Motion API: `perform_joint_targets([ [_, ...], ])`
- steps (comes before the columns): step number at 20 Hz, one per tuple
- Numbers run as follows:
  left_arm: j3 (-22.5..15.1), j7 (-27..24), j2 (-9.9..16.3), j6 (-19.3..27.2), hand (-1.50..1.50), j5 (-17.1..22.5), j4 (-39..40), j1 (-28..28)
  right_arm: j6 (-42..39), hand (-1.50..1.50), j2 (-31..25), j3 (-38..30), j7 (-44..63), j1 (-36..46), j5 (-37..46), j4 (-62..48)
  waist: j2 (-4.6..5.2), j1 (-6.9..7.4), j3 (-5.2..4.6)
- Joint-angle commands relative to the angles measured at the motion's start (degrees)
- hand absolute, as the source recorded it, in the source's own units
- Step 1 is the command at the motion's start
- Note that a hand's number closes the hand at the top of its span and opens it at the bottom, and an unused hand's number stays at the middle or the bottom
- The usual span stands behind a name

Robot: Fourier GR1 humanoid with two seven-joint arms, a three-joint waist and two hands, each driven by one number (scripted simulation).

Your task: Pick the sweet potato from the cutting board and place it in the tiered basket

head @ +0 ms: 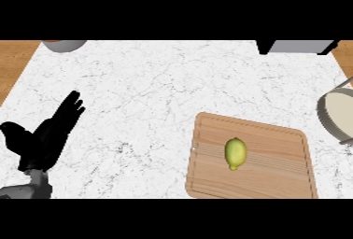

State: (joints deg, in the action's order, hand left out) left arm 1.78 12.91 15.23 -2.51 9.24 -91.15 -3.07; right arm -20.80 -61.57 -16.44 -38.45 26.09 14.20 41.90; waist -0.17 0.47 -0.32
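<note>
A wooden cutting board (276, 177) lies on the marble counter at the lower right. On its middle rests a small yellow-green, lemon-shaped item (236, 153), lying lengthwise; it looks more like a lemon than a sweet potato. The tiered basket (332, 116) shows partly at the right edge as a grey round rim with a pale inside. My left hand (45, 135) rests open at the lower left, fingers straight and pointing up, far from the board. My right hand is out of view.
A grey round object (64, 45) sits at the top left edge. A dark and white appliance (296, 46) stands at the top right. Wooden floor shows beyond both sides of the counter.
</note>
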Motion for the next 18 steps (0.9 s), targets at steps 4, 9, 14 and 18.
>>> perform_joint_targets([
  [4,1.6,-0.2,-0.3,-1.0,0.0,0.3,3.1,-2.4,6.8,1.5,7.0,1.1,4.5,2.0,2.5,3.0,0.19,-0.23,0.3],
  [9,0.7,-1.4,-0.5,-1.7,0.0,-0.2,2.0,-1.2,11.2,1.5,9.5,-3.0,1.9,6.0,1.0,-4.2,0.51,0.97,0.41],
  [14,-0.6,-0.4,-2.7,0.7,0.0,-2.3,0.3,-0.9,13.1,-1.5,12.9,-1.1,1.7,10.6,3.2,-7.0,0.5,1.11,0.4],
  [18,-0.2,-0.5,-3.2,0.0,0.0,-2.7,2.2,-1.9,13.3,-1.5,11.7,-0.7,-2.8,11.5,5.5,-11.2,0.43,0.38,0.37],
])
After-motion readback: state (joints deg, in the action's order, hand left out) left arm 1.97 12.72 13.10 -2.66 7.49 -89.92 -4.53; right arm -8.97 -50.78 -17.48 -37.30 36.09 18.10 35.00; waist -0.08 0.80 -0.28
